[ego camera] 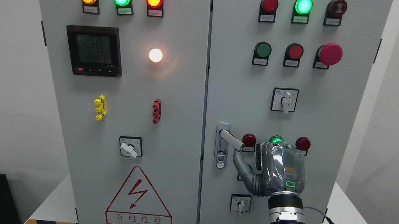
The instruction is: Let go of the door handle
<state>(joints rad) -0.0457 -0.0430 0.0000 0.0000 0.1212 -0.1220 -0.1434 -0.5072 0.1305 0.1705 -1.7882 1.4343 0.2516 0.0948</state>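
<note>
At lower right of the frame, my right hand (279,168) hangs open, thumb just below the cabinet's door handle (231,139).

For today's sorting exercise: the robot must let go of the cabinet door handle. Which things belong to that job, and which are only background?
Job:
door handle
right robot hand

Background:
meter display
warning triangle
emergency stop button
yellow clip

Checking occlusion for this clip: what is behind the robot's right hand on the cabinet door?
The right hand covers part of a row: a green lamp peeks above it, red lamps flank it. Anything lower is hidden.
</note>
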